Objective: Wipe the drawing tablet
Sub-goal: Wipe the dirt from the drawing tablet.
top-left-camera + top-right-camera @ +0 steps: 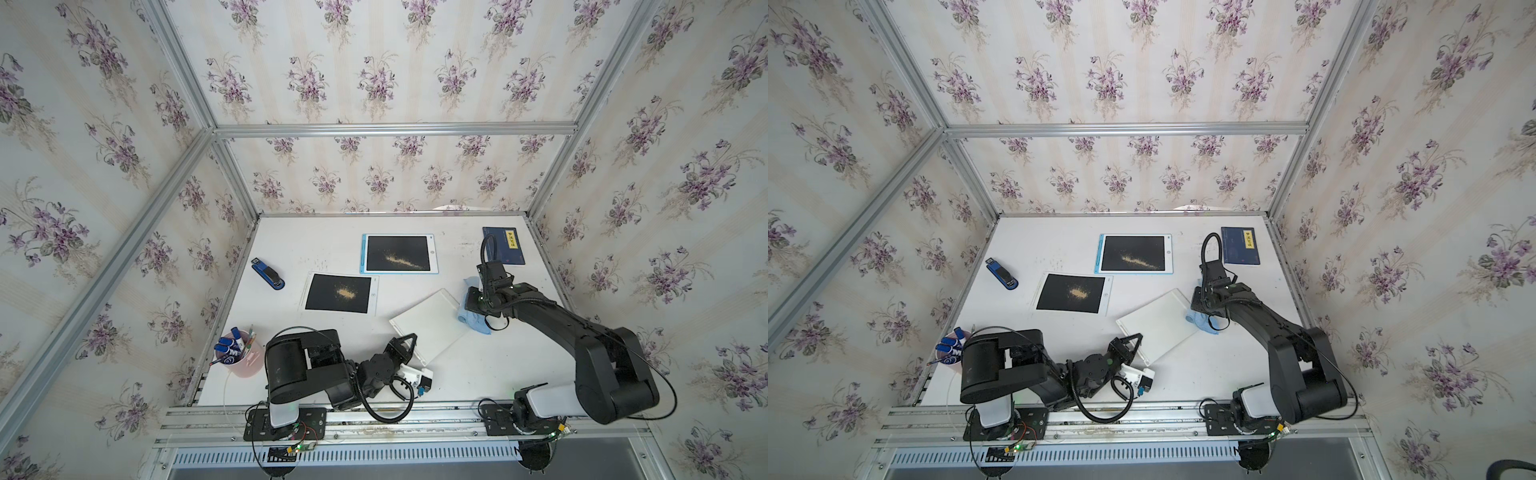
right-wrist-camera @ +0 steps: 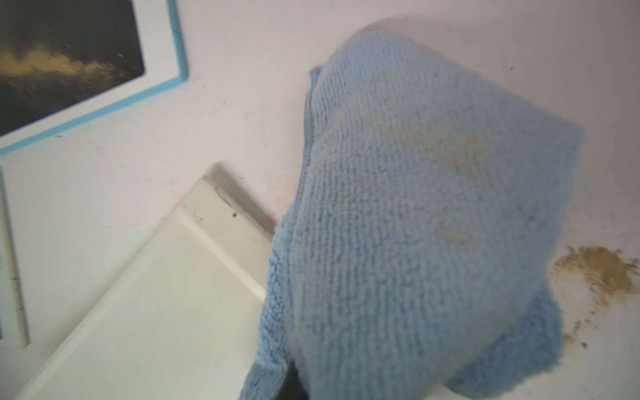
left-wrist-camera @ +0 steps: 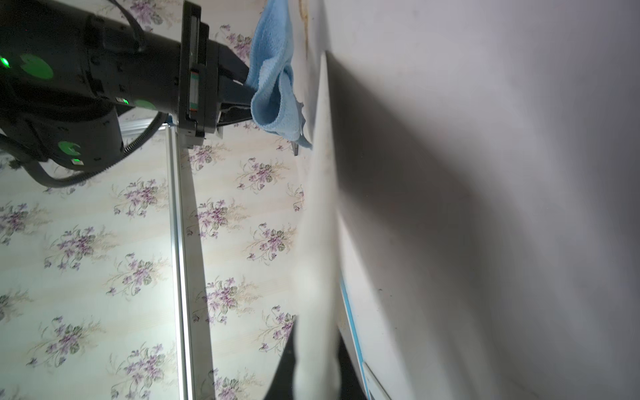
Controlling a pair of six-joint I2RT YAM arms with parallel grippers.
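Right wrist view shows right gripper (image 3: 246, 92) clamped on blue cloth (image 2: 415, 207) mid-frame; left gripper (image 1: 402, 344) pinches white drawing tablet (image 2: 156, 294), lower left, apparently steadying it.

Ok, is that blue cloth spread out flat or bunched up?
Bunched up. The blue cloth hangs in loose folds, pinched in the shut right gripper, not laid flat.

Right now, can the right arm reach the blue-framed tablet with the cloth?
Probably yes: right gripper grips the cloth, and only bare table lies between it and the blue-framed tablet.
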